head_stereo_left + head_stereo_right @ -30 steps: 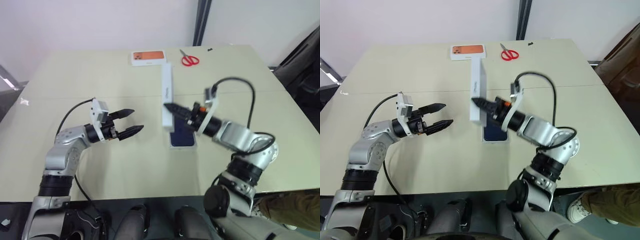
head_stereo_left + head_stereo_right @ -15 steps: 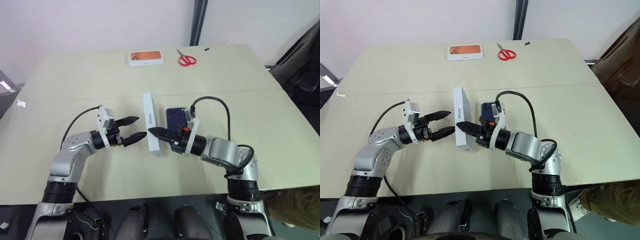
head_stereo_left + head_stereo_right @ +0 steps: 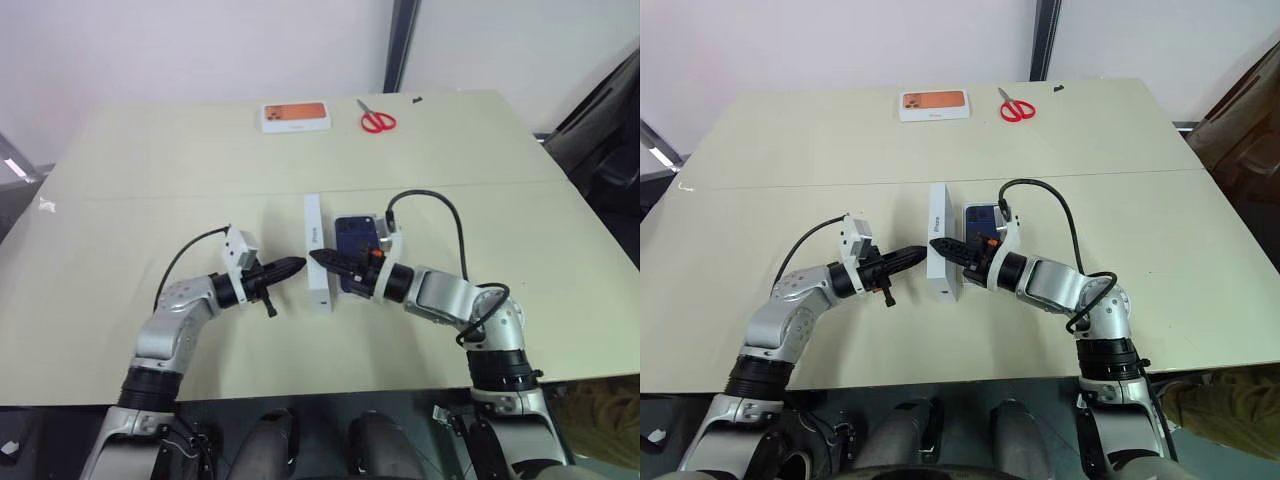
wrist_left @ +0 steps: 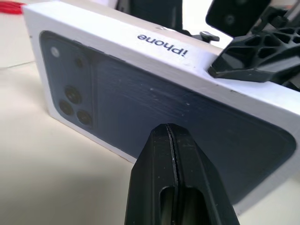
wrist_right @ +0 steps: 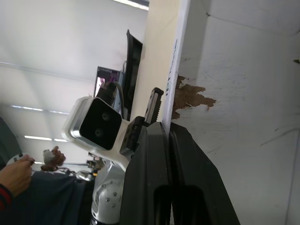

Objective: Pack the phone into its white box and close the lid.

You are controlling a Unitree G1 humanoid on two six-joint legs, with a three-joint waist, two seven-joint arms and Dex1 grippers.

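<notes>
Left gripper (image 3: 290, 266) closed, empty, tips at the printed face of the lid (image 3: 316, 252) — lid on edge on the counter (image 3: 150, 180), long axis running away from the robot. Right gripper (image 3: 322, 257) pinches its rim. Phone (image 3: 354, 243) flat just beside — lengthwise too

Beige table (image 3: 150, 180), white wall (image 3: 180, 50)
</notes>
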